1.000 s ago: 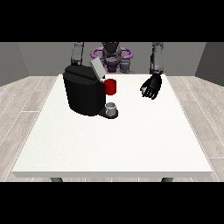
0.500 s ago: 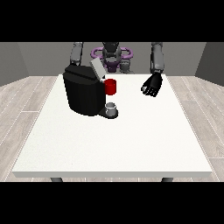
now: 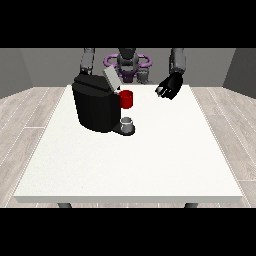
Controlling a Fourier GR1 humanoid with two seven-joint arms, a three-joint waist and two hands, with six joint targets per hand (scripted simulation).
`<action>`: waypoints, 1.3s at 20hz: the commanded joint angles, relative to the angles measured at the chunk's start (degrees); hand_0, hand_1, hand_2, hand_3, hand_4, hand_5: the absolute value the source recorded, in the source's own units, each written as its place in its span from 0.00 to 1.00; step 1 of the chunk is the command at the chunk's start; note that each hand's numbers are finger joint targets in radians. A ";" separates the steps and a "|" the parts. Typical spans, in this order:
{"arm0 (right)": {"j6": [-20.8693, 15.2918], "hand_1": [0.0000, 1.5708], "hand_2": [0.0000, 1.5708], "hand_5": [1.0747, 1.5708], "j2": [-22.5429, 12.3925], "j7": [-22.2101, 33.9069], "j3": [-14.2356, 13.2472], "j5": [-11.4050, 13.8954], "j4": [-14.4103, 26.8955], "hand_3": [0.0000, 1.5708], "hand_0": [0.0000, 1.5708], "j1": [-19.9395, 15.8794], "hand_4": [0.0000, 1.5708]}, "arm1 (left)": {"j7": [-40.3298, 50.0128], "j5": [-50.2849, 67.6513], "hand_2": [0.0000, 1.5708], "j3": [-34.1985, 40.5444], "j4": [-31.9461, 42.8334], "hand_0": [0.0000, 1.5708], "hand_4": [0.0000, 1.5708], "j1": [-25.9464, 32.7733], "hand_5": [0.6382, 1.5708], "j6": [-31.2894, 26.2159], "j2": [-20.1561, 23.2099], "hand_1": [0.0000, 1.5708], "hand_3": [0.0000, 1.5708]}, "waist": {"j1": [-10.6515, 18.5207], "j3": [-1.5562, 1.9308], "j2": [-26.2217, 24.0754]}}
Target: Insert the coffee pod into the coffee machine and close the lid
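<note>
The black coffee machine (image 3: 96, 107) stands on the table's left half, its grey lid (image 3: 111, 79) tilted up and open. A red thing at the machine (image 3: 126, 99) sits on its front, just under the lid. Lower down, a small grey thing (image 3: 128, 124) rests on the machine's base. The hand at the view's right (image 3: 169, 87) hovers above the table's far edge, to the right of the machine and apart from it, fingers closed around the small coffee pod. The arm at the view's left (image 3: 87, 61) runs down behind the machine, which hides its hand.
The white table (image 3: 150, 160) stretches wide in front of and to the right of the machine. The robot's torso (image 3: 127, 62) stands behind the far edge.
The hand at the view's right has drifted a little upward and back towards the robot. The machine and its lid look the same.
</note>
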 commanded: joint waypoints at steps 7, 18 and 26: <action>-1.01 0.00 0.00 1.00 1.74 -4.53 1.63 1.76 2.77 0.00 0.00 -1.28 0.00 | 5.65 1.68 0.89 3.03 -3.08 0.90 0.34 -10.39 1.00 -8.98 -1.14 0.90 0.85 | -2.32 0.00 0.33; 3.02 0.00 0.00 1.00 1.75 -7.06 2.45 -0.83 1.05 0.00 0.00 -2.89 0.00 | 14.56 5.26 0.81 9.66 -1.79 0.78 0.32 -25.02 1.00 -15.29 -0.46 0.78 0.82 | -7.85 0.04 1.88; 1.75 0.00 0.00 1.00 1.11 2.49 3.71 -0.10 -8.11 0.00 0.00 -6.45 0.00 | 13.31 3.93 0.79 11.17 2.06 0.74 0.31 -26.29 1.00 -13.72 3.45 0.74 0.81 | -11.91 -0.02 3.24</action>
